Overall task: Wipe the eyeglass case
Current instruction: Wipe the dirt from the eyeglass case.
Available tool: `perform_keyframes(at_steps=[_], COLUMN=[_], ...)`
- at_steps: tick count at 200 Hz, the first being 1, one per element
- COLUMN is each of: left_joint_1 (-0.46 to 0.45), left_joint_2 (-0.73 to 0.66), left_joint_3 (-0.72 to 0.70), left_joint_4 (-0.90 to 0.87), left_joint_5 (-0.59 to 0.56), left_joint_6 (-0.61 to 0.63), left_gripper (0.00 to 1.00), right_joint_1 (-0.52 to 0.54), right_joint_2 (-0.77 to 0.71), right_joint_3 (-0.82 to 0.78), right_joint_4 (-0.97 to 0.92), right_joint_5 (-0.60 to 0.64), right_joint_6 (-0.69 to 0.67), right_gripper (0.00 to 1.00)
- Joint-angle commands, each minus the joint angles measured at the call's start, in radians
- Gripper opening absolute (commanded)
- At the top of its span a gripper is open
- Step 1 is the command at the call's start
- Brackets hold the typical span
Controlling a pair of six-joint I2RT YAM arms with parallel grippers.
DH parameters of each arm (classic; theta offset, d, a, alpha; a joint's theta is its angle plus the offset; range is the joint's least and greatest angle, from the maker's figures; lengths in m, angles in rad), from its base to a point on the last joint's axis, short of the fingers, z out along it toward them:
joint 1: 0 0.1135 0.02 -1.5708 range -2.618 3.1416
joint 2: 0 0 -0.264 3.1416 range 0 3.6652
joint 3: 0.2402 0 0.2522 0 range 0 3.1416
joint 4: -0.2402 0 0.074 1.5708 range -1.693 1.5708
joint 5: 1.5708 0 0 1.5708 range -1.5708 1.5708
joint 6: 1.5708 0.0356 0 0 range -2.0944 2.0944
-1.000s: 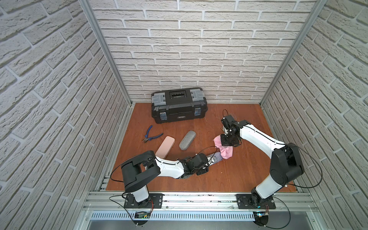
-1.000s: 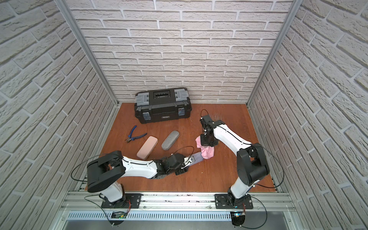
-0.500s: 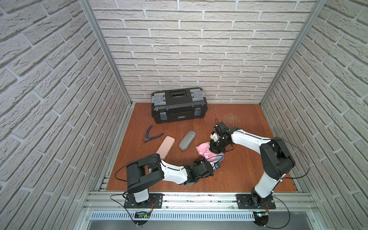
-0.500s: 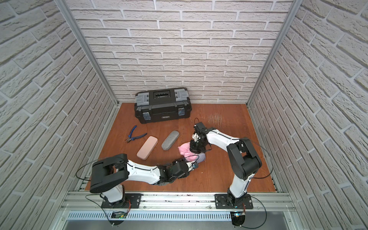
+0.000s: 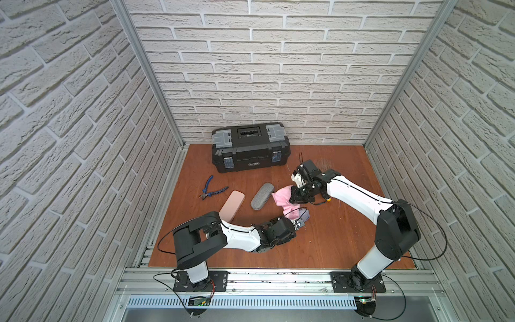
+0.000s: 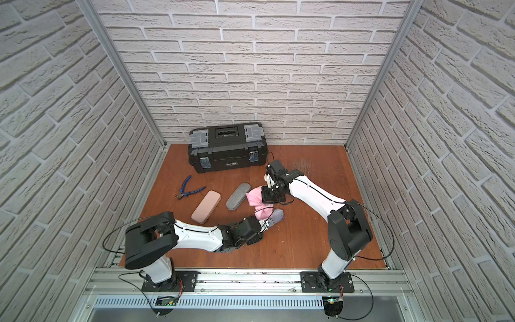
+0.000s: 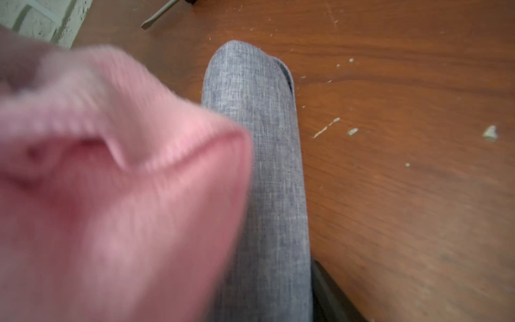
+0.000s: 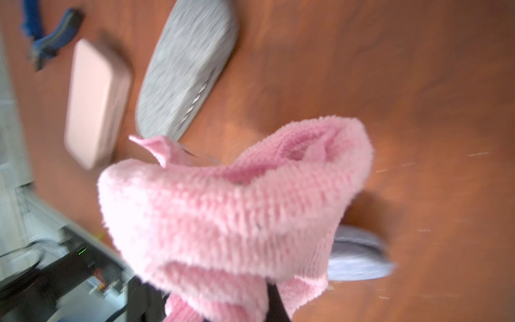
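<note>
A blue-grey fabric eyeglass case [image 5: 304, 216] [image 6: 277, 216] lies low over the wooden floor near the middle. My left gripper [image 5: 296, 223] [image 6: 266, 223] is shut on its near end. In the left wrist view the case [image 7: 264, 167] runs away from the camera, with one dark finger [image 7: 326, 292] beside it. A pink knitted cloth [image 5: 282, 199] [image 6: 255, 199] hangs from my right gripper [image 5: 295, 195], which is shut on it. The lower folds of the cloth [image 7: 111, 181] [image 8: 237, 209] drape over one side of the case [image 8: 359, 259].
A grey eyeglass case [image 5: 261, 196] and a pink one [image 5: 232, 205] lie left of the cloth, with blue-handled pliers [image 5: 211, 191] further left. A black toolbox [image 5: 249, 146] stands against the back wall. Brick-pattern walls close in three sides.
My right gripper has carried the pink cloth leftwards, from the right of the held case to over it. The left arm has shifted a little, still holding the case.
</note>
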State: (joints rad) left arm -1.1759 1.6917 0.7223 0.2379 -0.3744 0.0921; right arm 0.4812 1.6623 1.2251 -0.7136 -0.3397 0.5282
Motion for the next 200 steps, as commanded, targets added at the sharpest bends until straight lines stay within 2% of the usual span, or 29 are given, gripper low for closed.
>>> perform_keyframes(at_steps=[1,16,41,52,60,77,115,168,200], left_joint_1=[0.024,0.032,0.056,0.068,0.077,0.098,0.137,0.165,0.164], left_joint_2=[-0.014,-0.020,-0.031,-0.032,-0.032,-0.027,-0.013,0.007,0.005], left_joint_3=[-0.032,-0.037,-0.038,-0.034,-0.027,-0.011,0.021,0.117,0.153], left_joint_4=[-0.094,-0.093,-0.113,-0.130,-0.147,-0.182,-0.233,-0.379,-0.412], left_joint_5=[0.066,0.089,0.154,0.187,0.220,0.270,0.335,0.378,0.415], left_joint_6=[-0.044,-0.053,-0.063,-0.060,-0.056,-0.055,-0.079,-0.172,-0.227], left_gripper=[0.17,0.17,0.17,0.17,0.17,0.17,0.17,0.16,0.16], right_joint_1=[-0.045,-0.115,-0.146,-0.147,-0.144,-0.121,-0.066,-0.080,-0.098], right_joint_2=[0.017,0.029,0.041,0.036,0.037,0.072,0.265,0.198,0.148], right_joint_3=[-0.120,-0.145,-0.030,0.024,0.062,0.129,0.254,0.097,0.000], right_joint_4=[0.079,0.034,-0.194,-0.232,-0.242,-0.242,-0.307,-0.252,-0.198], right_joint_5=[-0.189,-0.129,0.324,0.443,0.484,0.488,0.511,0.389,0.300], right_joint_6=[0.083,0.020,-0.150,-0.180,-0.194,-0.234,-0.303,-0.287,-0.215], right_gripper=[0.03,0.03,0.03,0.03,0.03,0.02,0.03,0.03,0.03])
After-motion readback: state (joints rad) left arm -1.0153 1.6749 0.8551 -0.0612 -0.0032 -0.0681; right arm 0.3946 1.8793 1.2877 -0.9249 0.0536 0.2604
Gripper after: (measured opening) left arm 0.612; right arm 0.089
